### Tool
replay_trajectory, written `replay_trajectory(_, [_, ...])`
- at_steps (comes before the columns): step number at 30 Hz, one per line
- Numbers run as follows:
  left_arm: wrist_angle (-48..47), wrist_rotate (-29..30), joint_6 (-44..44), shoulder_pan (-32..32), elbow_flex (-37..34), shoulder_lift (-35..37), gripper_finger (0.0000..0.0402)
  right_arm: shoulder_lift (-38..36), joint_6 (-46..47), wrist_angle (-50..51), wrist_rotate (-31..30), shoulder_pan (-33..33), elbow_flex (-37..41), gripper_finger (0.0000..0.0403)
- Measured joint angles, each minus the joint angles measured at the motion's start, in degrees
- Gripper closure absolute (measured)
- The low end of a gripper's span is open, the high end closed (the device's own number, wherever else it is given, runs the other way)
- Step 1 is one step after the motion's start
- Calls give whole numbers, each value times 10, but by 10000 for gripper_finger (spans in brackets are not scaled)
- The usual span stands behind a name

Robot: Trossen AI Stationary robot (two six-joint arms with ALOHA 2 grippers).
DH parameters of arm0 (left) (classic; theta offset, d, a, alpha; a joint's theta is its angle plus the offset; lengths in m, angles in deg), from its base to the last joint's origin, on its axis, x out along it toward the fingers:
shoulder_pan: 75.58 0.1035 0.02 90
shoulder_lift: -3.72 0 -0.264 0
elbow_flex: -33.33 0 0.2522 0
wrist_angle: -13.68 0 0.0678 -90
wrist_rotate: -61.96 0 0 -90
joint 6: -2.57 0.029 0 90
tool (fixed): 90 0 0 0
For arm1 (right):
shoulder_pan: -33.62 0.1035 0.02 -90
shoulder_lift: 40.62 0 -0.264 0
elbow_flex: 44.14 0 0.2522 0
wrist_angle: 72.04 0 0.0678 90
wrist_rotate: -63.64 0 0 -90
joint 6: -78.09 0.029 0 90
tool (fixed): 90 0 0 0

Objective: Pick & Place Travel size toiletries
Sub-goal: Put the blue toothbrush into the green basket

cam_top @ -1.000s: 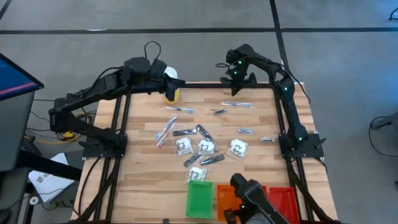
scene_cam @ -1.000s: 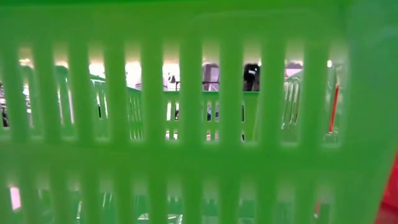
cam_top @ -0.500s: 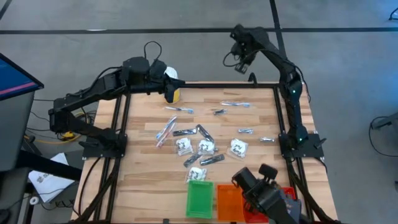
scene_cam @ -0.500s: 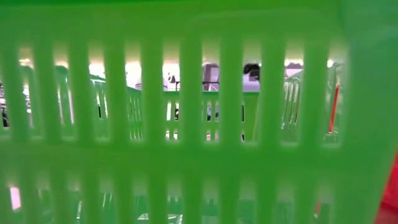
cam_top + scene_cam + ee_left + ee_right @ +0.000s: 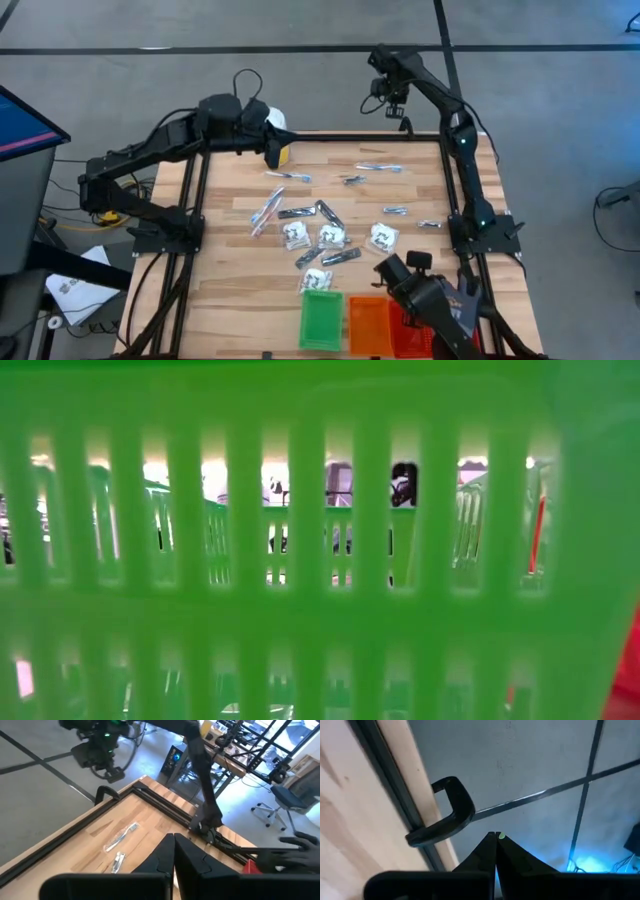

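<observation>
The wooden table (image 5: 230, 290) holds the toiletries (image 5: 325, 236) mid-table, seen from above and in the left wrist view. The low view shows mostly the green tray (image 5: 300, 650). Both claws, left (image 5: 173, 851) and right (image 5: 496, 845), are closed and empty. No writing is readable.

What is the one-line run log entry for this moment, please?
left gripper: shut, empty, far-left corner | right gripper: shut, beyond far edge | toiletries: all on table

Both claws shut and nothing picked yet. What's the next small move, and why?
Probably bring the right claw back over the table and open it. It hangs shut beyond the far edge, holding nothing, while the toiletries lie scattered mid-table, none in the green tray. The left claw waits shut at the far-left corner.
</observation>
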Motion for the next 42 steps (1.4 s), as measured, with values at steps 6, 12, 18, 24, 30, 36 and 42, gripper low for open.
replay_trajectory(6, [-4,0,-3,-7,0,0,402,26,15,55,89,-8,0,403])
replay_trajectory(12, [-2,1,-21,-7,0,0,402,6,33,68,119,30,78,403])
replay_trajectory(18, [1,5,-20,-9,0,4,402,-38,46,47,85,57,208,403])
replay_trajectory(24, [2,13,-18,-16,0,12,402,-134,51,36,89,39,374,403])
replay_trajectory(30, [8,31,-14,-27,0,14,402,-221,52,-39,88,43,536,403])
replay_trajectory(36, [18,32,-14,-27,0,14,401,-256,76,-91,90,69,569,403])
replay_trajectory(42, [35,34,-15,-27,0,14,402,-256,185,-112,109,57,547,403])
